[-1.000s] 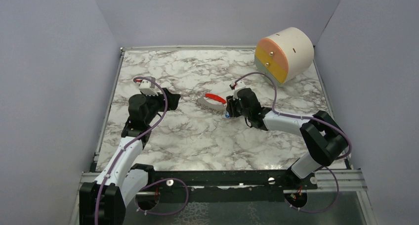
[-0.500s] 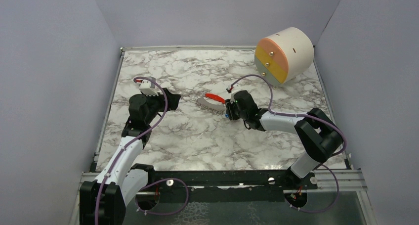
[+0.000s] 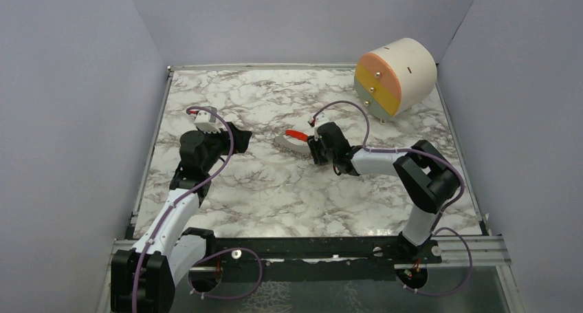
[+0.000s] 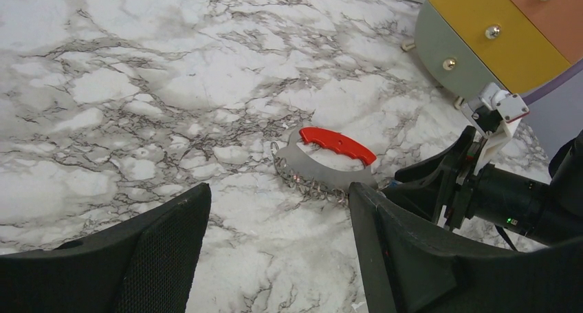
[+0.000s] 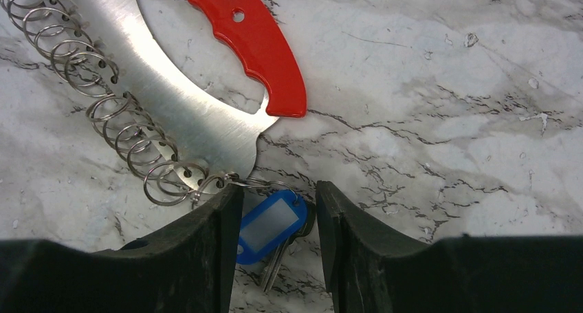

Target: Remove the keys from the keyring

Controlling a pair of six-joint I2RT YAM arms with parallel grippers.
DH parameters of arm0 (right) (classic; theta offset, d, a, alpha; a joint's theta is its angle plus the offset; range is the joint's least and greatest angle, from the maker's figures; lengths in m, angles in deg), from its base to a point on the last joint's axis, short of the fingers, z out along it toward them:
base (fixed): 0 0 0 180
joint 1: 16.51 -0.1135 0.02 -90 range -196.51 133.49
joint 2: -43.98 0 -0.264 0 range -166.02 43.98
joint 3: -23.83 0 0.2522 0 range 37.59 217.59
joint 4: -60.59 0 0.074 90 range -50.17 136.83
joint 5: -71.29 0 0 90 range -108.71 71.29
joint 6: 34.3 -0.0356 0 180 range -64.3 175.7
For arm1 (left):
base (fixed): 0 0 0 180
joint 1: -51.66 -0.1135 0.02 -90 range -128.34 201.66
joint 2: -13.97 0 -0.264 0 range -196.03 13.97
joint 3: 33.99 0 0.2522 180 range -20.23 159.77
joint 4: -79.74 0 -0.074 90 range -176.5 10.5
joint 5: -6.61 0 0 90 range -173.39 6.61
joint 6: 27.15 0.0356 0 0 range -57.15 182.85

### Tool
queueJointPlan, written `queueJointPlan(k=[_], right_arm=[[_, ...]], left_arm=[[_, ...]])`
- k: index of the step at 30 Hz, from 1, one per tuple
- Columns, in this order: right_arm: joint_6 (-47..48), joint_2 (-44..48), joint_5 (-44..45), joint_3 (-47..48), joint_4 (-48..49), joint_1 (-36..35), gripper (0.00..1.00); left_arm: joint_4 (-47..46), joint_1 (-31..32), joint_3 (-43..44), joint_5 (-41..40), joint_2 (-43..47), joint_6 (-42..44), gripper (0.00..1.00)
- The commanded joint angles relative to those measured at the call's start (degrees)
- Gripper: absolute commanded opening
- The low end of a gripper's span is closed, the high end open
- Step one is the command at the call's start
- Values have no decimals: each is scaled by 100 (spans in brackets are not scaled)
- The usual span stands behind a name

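The keyring (image 5: 172, 100) is a curved silvery plate with a red grip (image 5: 251, 38) and several wire rings along its outer edge, lying flat on the marble table at mid-table (image 3: 287, 142). The keys (image 5: 271, 223), a blue tag over a silvery key, hang from the ring at the plate's near end. My right gripper (image 5: 276, 192) is open and straddles the tag. Its left finger sits against the tag's edge and a gap shows on the right. In the top view it (image 3: 315, 151) hides the keys. My left gripper (image 3: 240, 135) stands open, well left of the keyring (image 4: 316, 168), holding nothing.
A round drawer unit (image 3: 395, 76) with orange, yellow and grey-green fronts stands at the back right corner. Grey walls close the table (image 3: 227, 93) in on three sides. The right arm's cable loops above the keyring.
The right gripper has come down to the table at the keyring's end and now covers the blue key in the top view. The left arm has not moved.
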Motion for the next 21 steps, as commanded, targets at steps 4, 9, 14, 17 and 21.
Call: queueJointPlan(k=[4,9,14,17,21], right_arm=[[95,-360,373,294,60,-34,45],[120,-506,337,382,96,-35,34],[2,-517,16,359,86,-35,1],[-10,-376,-26,238,81,-35,1],[119,44,151,156,-12,-44,1]], left_arm=[[-155,-43,-46,115,-23,66,75],[-159,-43,-39,110,-45,74,75],[-155,-43,-53,97,-44,75,75],[-157,-43,-51,97,-50,76,75],[-161,-43,-15,119,-59,57,75]])
